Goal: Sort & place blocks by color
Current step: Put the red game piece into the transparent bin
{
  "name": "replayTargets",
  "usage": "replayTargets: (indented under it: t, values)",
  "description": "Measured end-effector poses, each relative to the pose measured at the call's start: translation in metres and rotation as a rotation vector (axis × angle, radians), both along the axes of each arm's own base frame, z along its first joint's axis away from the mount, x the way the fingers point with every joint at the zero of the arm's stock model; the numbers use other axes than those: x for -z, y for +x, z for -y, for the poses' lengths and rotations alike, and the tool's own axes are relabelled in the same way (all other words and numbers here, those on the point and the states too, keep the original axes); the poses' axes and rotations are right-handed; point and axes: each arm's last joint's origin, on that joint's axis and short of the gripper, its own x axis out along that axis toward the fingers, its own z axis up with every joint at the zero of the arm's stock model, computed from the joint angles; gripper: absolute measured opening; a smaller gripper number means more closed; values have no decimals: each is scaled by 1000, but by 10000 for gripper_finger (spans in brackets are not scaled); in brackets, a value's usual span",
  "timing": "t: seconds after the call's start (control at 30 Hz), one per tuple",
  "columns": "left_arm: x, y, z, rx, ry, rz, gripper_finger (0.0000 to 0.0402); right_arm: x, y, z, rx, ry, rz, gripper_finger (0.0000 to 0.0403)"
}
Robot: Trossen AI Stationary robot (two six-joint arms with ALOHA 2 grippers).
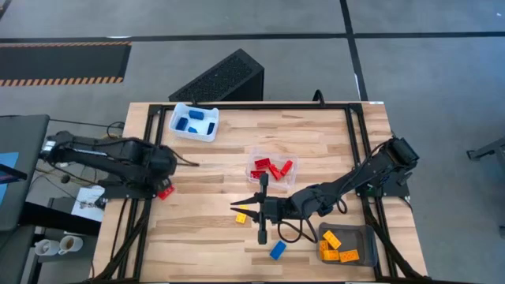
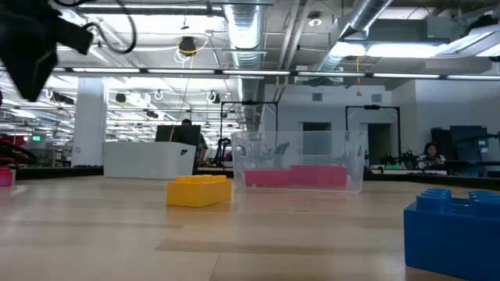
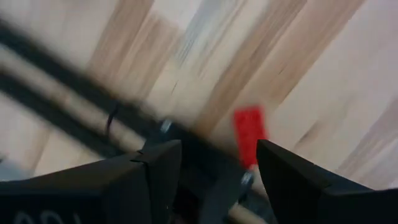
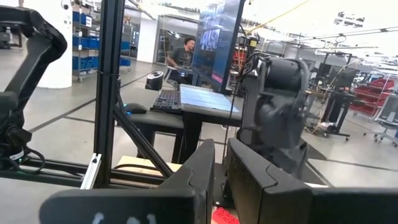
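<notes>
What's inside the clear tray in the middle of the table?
The clear tray holds red blocks, about four from above. The low view shows them only as a pink-red band through the wall, so any block hidden underneath cannot be ruled out.

- Red blocks (image 1: 271,167) are showing through a clear tray (image 1: 254,157).
- Blue blocks (image 1: 195,121) are sitting in a white tray (image 1: 178,131).
- Yellow-orange blocks (image 1: 337,247) are filling a grey tray (image 1: 364,237).
- A yellow block (image 1: 241,218) and a blue block (image 1: 277,250) are lying on the pale striped wooden table (image 1: 205,221).
- Both arms are looking dark.
</notes>
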Motion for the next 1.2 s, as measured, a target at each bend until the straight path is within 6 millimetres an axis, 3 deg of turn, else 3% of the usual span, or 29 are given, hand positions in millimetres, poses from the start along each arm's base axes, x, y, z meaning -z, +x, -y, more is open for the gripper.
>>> replayTargets:
  t: [0.13, 0.27, 0.73, 0.93, 1.2]
  values:
    - [14, 1, 7, -21, -20, -97, 191, 0, 0, 0, -1, 0, 0, 67]
    - [24, 17, 13, 15, -30, -103, 202, 0, 0, -1, -2, 0, 0, 67]
    - [67, 60, 22, 158, 18, -446, 256, 0, -1, -3, -10, 6, -2, 67]
    - [71, 75, 38, 246, 29, -234, 256, 2, -2, -5, -15, -3, -22, 67]
    - [83, 78, 36, 220, -7, -336, 256, 2, -2, -5, -11, 10, -19, 67]
